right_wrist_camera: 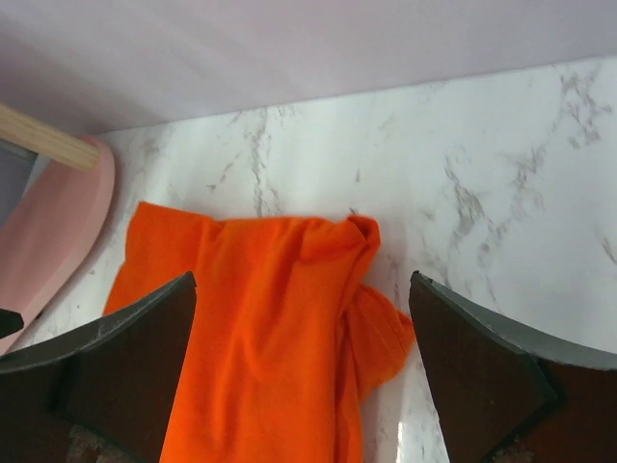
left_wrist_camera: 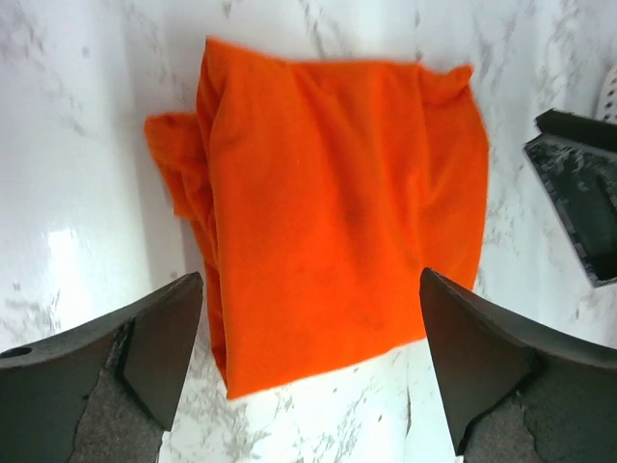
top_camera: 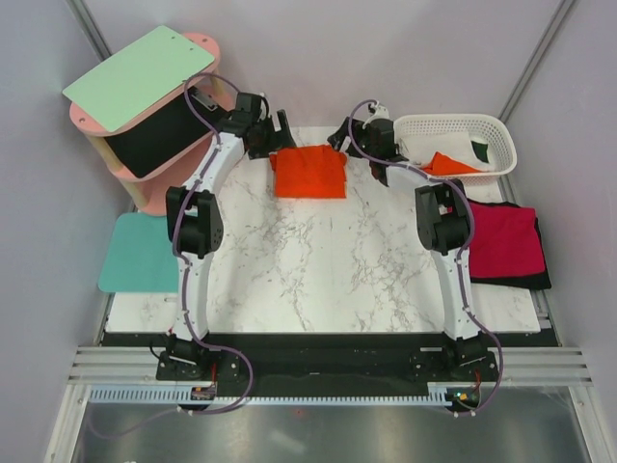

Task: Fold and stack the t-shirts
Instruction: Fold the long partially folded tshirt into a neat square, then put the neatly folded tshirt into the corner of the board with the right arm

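A bright orange t-shirt [top_camera: 308, 172] lies folded into a rough rectangle at the back of the marble table [top_camera: 318, 270]. My left gripper [top_camera: 279, 135] hovers at its left back corner, open, and the cloth [left_wrist_camera: 337, 212] lies flat beyond the spread fingers [left_wrist_camera: 145, 357]. My right gripper [top_camera: 341, 137] hovers at the right back corner, also open, above a bunched sleeve of the shirt [right_wrist_camera: 260, 328]. Neither holds anything. A crimson red t-shirt [top_camera: 501, 239] lies folded on a black one [top_camera: 540, 278] at the right edge.
A white lattice basket [top_camera: 501, 135] at the back right holds orange, white and dark green cloth. A pink shelf [top_camera: 92, 130] with a pale green board [top_camera: 140, 75] and dark cloth stands at the back left. A teal mat [top_camera: 140, 253] lies left.
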{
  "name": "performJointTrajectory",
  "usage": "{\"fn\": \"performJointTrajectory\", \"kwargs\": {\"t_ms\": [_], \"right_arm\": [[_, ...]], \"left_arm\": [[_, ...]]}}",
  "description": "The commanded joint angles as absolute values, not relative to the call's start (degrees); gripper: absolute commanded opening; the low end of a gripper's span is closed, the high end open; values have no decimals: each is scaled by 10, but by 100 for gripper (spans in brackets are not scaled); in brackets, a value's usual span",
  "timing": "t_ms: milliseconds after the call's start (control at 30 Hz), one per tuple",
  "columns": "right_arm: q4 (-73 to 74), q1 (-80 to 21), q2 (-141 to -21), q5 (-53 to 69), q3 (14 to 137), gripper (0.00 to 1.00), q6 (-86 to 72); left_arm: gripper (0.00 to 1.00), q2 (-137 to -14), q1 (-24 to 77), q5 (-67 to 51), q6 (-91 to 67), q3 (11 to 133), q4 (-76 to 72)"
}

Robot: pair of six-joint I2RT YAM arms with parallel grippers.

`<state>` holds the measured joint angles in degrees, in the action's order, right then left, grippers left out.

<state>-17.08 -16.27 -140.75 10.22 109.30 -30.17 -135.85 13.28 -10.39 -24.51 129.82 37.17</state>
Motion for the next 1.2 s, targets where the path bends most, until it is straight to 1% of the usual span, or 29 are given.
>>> {"fn": "performJointTrajectory", "kwargs": {"t_ms": [0, 33, 100, 200, 367, 500, 833, 933, 967, 1000, 1033, 1067, 1100, 1133, 1167], "right_arm": [[-239, -163, -1298, 70, 999, 98, -280], [-242, -163, -1287, 69, 983, 98, -279], [-240, -163, -1261, 81, 942, 98, -279], [-242, -163, -1249, 97, 904, 98, -289], [-228, -163, -1266, 111, 878, 98, -318], [-233, -163, -1295, 146, 869, 98, -341], [-265, -175, -1314, 170, 817, 86, -368], [-277, -178, -1321, 181, 810, 74, -377], [-282, -178, -1326, 191, 809, 62, -381], [-286, -178, -1328, 198, 809, 55, -388], [-288, -179, -1329, 201, 805, 50, -392], [-291, -179, -1328, 207, 802, 39, -395], [-293, -180, -1328, 207, 798, 34, -398], [-293, -181, -1327, 207, 789, 24, -404], [-295, -181, -1324, 207, 783, 20, -406]], "left_arm": [[100, -1252, 143, -95, -226, 1205, 323], [100, -1235, 148, -99, -227, 1152, 306], [100, -1205, 154, -108, -229, 1088, 261], [100, -1195, 162, -112, -236, 1038, 236], [100, -1210, 166, -103, -251, 998, 222], [99, -1218, 166, -71, -259, 972, 218], [98, -1251, 165, -64, -257, 972, 213], [95, -1266, 165, -62, -260, 973, 212], [93, -1271, 165, -64, -260, 972, 208], [82, -1274, 165, -68, -260, 973, 207], [77, -1282, 165, -69, -261, 973, 206], [67, -1285, 165, -69, -261, 974, 207], [40, -1288, 165, -68, -263, 974, 207], [23, -1293, 165, -66, -263, 974, 207], [6, -1295, 165, -65, -265, 972, 210]]}}
